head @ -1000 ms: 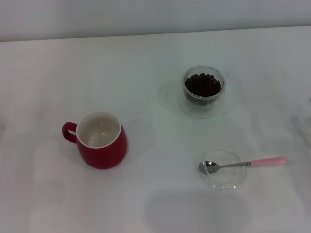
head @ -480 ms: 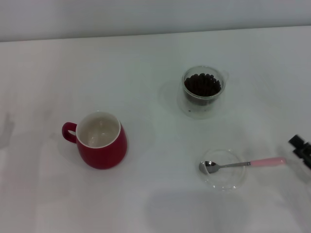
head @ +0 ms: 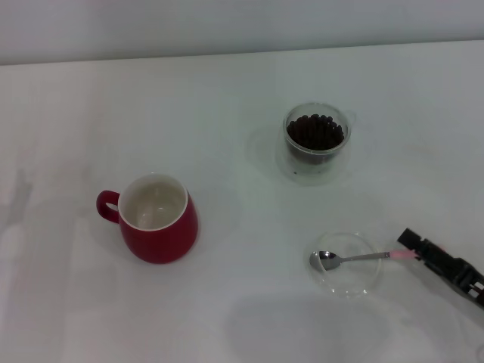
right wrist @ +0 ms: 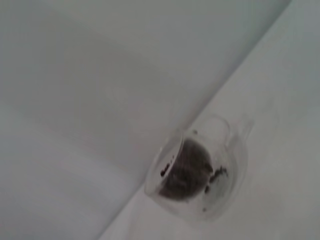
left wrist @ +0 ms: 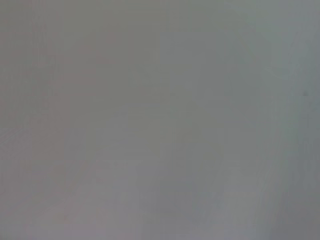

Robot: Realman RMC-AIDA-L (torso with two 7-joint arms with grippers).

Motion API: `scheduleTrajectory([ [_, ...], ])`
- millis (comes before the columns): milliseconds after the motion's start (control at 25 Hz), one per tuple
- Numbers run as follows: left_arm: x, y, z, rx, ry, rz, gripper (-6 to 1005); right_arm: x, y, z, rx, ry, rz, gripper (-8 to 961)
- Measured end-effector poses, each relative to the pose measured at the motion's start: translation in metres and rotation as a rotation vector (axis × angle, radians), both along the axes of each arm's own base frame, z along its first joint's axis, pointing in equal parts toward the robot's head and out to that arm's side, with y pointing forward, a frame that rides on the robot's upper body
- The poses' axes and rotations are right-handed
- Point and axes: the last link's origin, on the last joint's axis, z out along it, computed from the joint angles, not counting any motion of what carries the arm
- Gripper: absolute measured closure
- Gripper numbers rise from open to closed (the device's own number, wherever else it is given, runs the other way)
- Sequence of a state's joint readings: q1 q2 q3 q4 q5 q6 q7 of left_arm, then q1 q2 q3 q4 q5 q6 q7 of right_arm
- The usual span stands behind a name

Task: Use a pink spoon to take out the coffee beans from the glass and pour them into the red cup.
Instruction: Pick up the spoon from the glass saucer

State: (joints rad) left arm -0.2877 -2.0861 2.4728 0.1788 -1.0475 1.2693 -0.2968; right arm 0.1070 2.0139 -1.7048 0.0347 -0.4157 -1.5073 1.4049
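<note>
The right gripper is seen over the pink spoon handle near the table's right edge; whether it is closed cannot be told.

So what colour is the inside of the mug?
White inside the red cup, dark red outside; the head view shows it best.

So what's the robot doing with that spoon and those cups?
The robot's right gripper is reaching in over the slim pink handle of the small metal spoon, which lies on a flat clear glass dish. The clear glass tumbler holds dark coffee beans, and the squat red mug looks empty. The left arm isn't visible.
</note>
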Motion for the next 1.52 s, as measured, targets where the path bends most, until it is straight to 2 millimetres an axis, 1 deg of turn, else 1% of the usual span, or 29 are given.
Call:
scheduleTrajectory([
  [200,0.002,0.001,-0.001,-0.001,-0.006,-0.003,135,0.0,0.006,-0.007,-0.052,-0.007,-0.003,238],
  [360,0.002,0.001,-0.002,-0.003,-0.005,-0.002,135,0.001,0.006,-0.006,-0.05,-0.004,-0.015,270],
  [560,0.002,0.001,-0.002,-0.004,-0.009,-0.001,135,0.003,0.005,-0.003,-0.046,-0.003,-0.021,510],
  [680,0.002,0.001,-0.002,-0.004,-0.01,-0.001,135,0.004,0.005,-0.002,-0.047,0.001,-0.023,532],
  [1120,0.002,0.001,-0.002,-0.004,-0.013,-0.002,135,0.002,0.004,-0.001,-0.057,0.02,-0.017,659],
  [1360,0.002,0.001,-0.003,-0.004,-0.015,-0.001,135,-0.001,0.005,0.004,-0.044,0.034,0.008,799],
  [1520,0.002,0.0,-0.003,-0.004,-0.015,0.002,135,0.0,0.006,0.014,-0.03,0.049,0.02,801],
])
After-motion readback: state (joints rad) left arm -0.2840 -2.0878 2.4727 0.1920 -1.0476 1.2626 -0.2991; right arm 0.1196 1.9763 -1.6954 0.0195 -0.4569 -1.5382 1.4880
